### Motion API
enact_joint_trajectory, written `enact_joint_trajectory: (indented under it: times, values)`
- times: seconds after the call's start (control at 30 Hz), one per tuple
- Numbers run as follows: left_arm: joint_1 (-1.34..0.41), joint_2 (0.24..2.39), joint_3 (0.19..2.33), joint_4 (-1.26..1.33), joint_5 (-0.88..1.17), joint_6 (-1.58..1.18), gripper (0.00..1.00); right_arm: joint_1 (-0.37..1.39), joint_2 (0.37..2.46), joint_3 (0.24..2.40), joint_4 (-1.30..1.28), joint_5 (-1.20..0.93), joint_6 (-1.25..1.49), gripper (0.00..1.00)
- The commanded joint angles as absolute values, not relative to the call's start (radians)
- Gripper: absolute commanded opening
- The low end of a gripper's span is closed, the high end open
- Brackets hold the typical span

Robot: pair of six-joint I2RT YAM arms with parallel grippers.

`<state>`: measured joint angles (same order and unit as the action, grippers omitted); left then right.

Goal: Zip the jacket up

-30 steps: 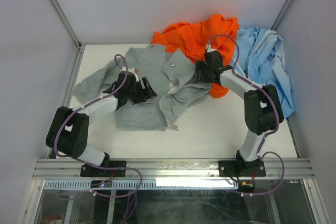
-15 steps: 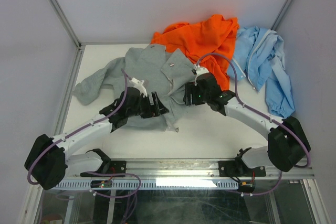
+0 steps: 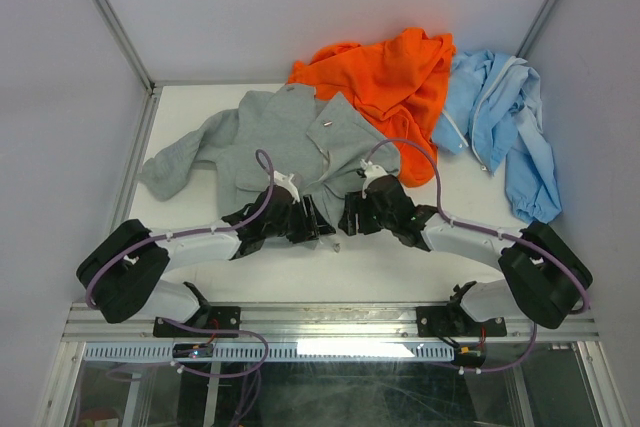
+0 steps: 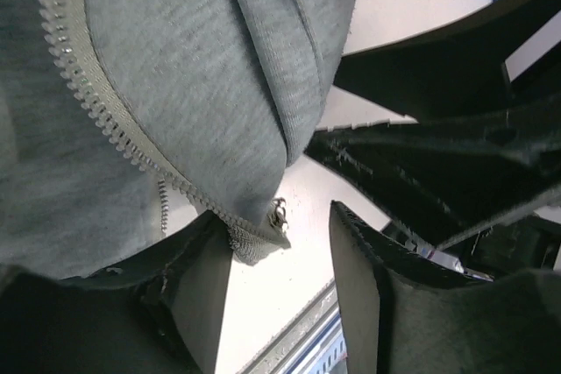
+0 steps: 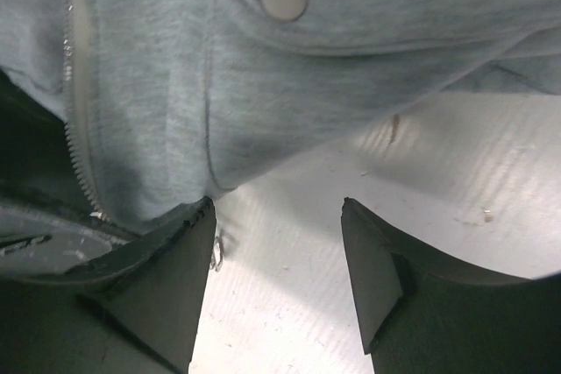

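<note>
- While both arms reached in low from either side, the jacket (image 3: pixel 300 137) lay spread front-up on the table (image 3: pixel 430 259), hood end far and hem near, with the front apparently unzipped.
- Landmark: the zipper's bottom end (image 4: pixel 277 215), a small metal fitting at the hem corner of one tape. Could not tell whether it was slider or pin.
- Left gripper (image 4: pixel 279 273): jaws set wide, clamped on nothing. The bottom end sat just beyond its fingertips, in line with the gap. It was nearer one finger, whose side touched the fabric.
- Right gripper (image 5: pixel 276 256): jaws also wide and empty, with bare table between them. It sat just right of the bottom end, with the hem edge at its fingertips. The other row of teeth (image 5: pixel 74 102) ran up the left of its wrist view, beside the gap rather than in it.
- Long axis: from the bottom end the zipper ran straight away from the arm bases toward the collar. The grippers flanked that line, one on each side.
- Judgement: the left was the nearer claw and should need only a short advance and a close. The right would first have to shift left toward the bottom end to take its own tape.
- Orange garment (image 3: pixel 380 72) and blue jacket (image 3: pixel 500 117) lay well beyond the bottom end, far right, out of play.
</note>
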<state>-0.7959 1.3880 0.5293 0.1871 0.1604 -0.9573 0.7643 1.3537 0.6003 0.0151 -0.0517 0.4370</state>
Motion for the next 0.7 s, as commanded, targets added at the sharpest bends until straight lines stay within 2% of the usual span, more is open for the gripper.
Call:
enact_joint_trajectory:
  times: [0.0, 0.2, 0.47, 0.67]
  values:
    - [-0.761, 1.397, 0.512, 0.341, 0.159, -0.972, 0.46, 0.805, 1.334, 0.567, 0.164, -0.103, 0.464, 0.62]
    - [-0.746, 1.413, 0.499, 0.394, 0.205, -0.992, 0.47, 0.883, 1.370, 0.539, 0.265, -0.129, 0.492, 0.66]
    - [-0.740, 1.399, 0.460, 0.468, 0.241, -1.025, 0.41, 0.943, 1.428, 0.526, 0.410, -0.140, 0.551, 0.74]
    - [-0.729, 1.390, 0.445, 0.515, 0.259, -1.023, 0.23, 0.960, 1.505, 0.557, 0.421, -0.061, 0.567, 0.72]
